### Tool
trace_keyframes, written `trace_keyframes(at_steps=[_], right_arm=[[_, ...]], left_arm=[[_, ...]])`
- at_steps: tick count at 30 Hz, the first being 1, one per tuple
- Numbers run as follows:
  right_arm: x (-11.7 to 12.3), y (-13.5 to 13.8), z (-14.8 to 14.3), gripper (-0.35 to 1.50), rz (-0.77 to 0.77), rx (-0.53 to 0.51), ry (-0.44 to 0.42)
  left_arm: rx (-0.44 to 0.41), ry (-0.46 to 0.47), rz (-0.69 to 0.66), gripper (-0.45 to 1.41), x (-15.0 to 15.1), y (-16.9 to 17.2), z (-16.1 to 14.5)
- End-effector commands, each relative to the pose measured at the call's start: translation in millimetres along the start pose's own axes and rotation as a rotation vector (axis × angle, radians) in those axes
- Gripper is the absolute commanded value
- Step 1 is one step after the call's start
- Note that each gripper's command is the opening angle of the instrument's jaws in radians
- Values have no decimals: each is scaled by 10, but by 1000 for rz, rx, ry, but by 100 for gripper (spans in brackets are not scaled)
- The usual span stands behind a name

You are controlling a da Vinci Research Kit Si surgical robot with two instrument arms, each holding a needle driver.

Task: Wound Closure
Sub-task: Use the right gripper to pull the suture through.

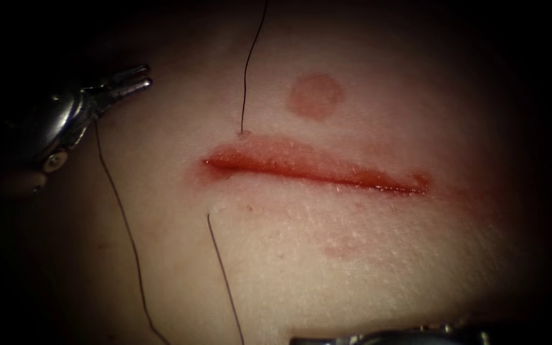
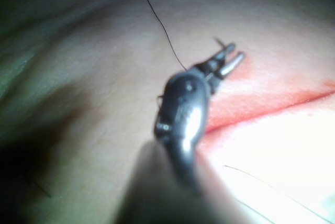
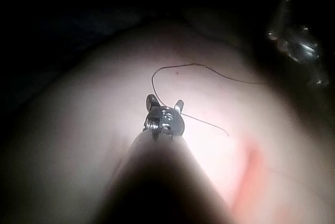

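The tissue (image 1: 327, 255) has a red cut (image 1: 314, 171) running across the endoscope view. A dark thread (image 1: 245, 70) enters the skin just above the cut's left end. Another strand (image 1: 223, 275) leaves the skin below that end and runs toward the near edge. My left tool (image 1: 134, 78) hovers left of the cut, its jaws slightly parted and holding the needle. A third strand (image 1: 122, 223) trails down from under its wrist. My right tool (image 3: 165, 102) has its jaws spread, and a loop of thread (image 3: 180, 66) curves on the tissue around them. Its shaft (image 1: 391, 336) lies along the near edge.
A round reddish mark (image 1: 315, 96) sits on the tissue above the middle of the cut, and a fainter one (image 1: 343, 246) below it. Red fluid lines the cut's edges. The left tool (image 3: 296, 41) also appears blurred in the right wrist view.
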Motion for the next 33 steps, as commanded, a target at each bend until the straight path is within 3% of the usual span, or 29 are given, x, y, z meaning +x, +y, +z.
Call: trace_keyframes(at_steps=[1, 7, 10, 15, 23, 33], right_arm=[[-11, 15, 8, 123, -21, -32, 3], [-46, 70, 19, 140, -78, -115, -40], [-60, 81, 41, 133, -114, -77, -95], [-73, 85, 87, 128, -161, -3, -67], [-68, 87, 153, 124, -323, 84, -29], [-55, 97, 187, 123, -423, 103, -17]], left_arm=[[-1, 1, -2, -35, -7, -1, 3], [-4, 2, -4, -35, -6, -2, 1], [-4, 2, -4, -35, -7, -1, 2], [-4, 2, -4, -35, -6, -1, 1], [-6, 2, -3, -35, -6, 0, -1], [-11, 2, -8, -35, -5, 1, -6]])
